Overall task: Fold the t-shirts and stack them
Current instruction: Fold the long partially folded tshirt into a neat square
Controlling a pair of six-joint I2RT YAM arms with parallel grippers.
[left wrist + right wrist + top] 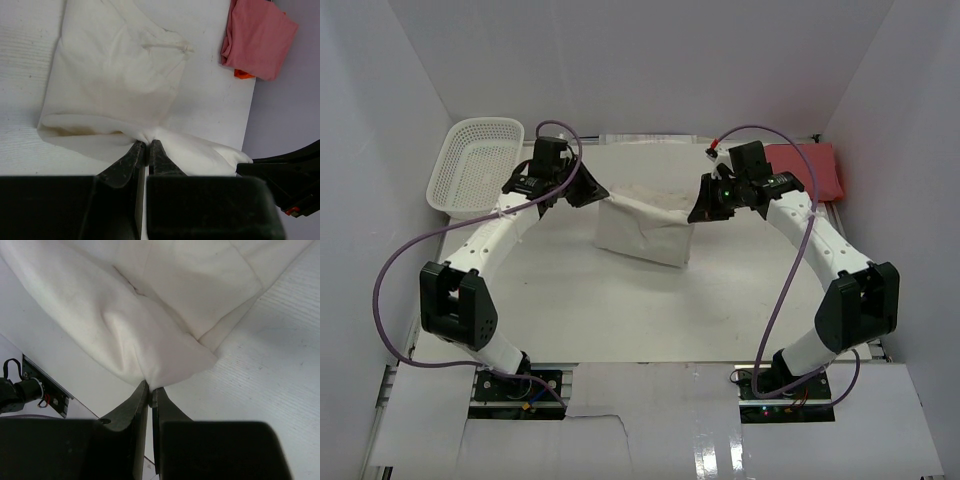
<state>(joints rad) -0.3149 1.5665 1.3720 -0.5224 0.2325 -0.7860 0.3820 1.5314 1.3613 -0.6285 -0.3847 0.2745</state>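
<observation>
Loosely sagging cream-white t-shirt (645,232), pinched at both corners; red t-shirt (807,170), perhaps folded

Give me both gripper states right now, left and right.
Left gripper: closed, pinching an edge of the cream-white t-shirt.
Right gripper: closed, pinching the same shirt at its other end.

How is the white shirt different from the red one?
The cream-white shirt is pinched by the left gripper and right gripper; the red shirt lies untouched at the far right edge. The cream-white shirt hangs spread wide; the red shirt is a compact bundle. Both are plain cloth.
</observation>
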